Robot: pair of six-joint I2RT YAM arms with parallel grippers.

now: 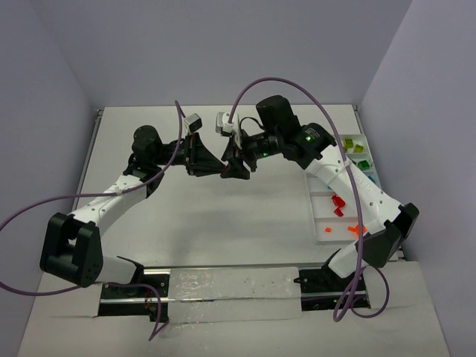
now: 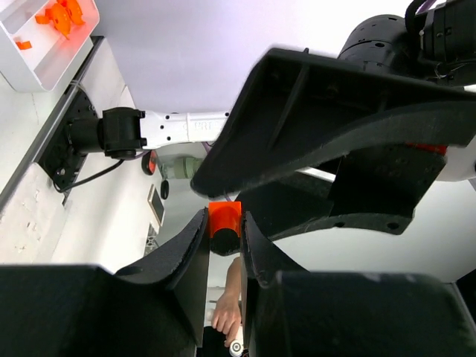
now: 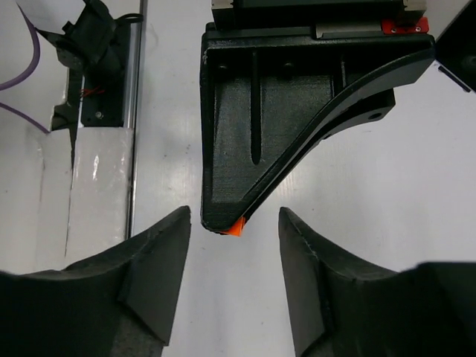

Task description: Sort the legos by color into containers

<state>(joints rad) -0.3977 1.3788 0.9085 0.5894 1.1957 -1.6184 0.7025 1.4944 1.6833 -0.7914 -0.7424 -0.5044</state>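
Observation:
My left gripper is shut on a small orange lego, pinched at the very tips of its fingers and raised over the middle of the table. In the right wrist view a corner of that lego peeks from the left fingertip. My right gripper is open, its jaws standing either side of that tip without touching it. From above, the left gripper and right gripper meet nose to nose. The containers are a white tray at the right.
The tray holds red legos, orange ones, lime green ones and dark green ones in separate compartments. Purple cables loop over both arms. A metal rail runs along the near edge.

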